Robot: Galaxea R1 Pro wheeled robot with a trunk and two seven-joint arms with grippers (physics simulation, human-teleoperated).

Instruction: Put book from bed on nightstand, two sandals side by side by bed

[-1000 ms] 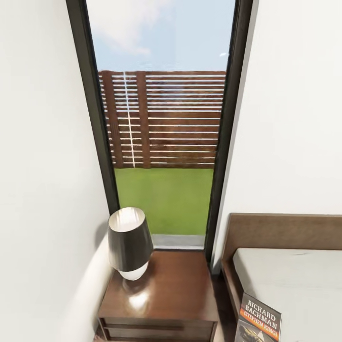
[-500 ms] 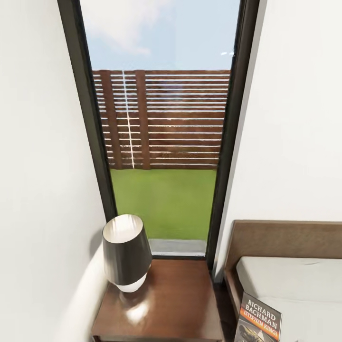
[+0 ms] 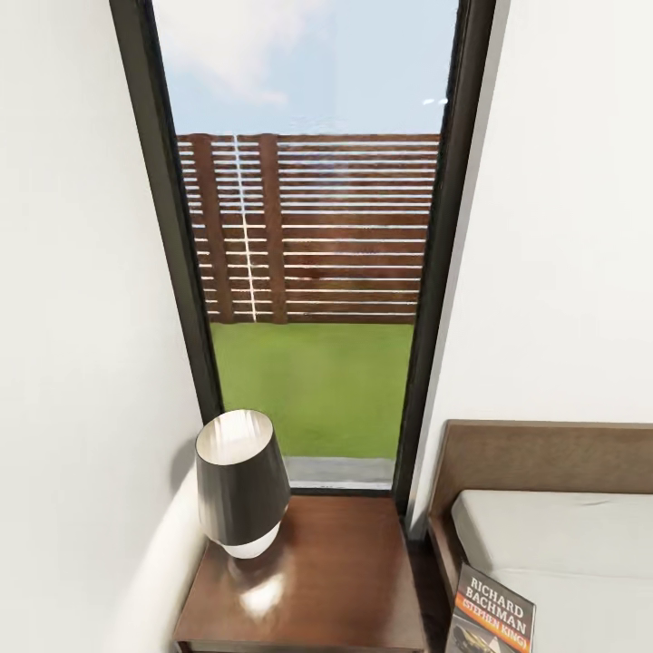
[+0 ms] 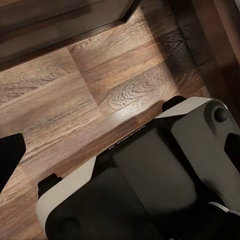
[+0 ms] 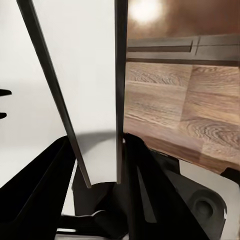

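The book (image 3: 491,621) stands upright above the bed (image 3: 580,535) – seemingly pinched by the right gripper (image 5: 102,187), the left's state I cannot tell – so swing it leftward onto the nightstand (image 3: 336,562), clear of the lamp (image 3: 240,481).
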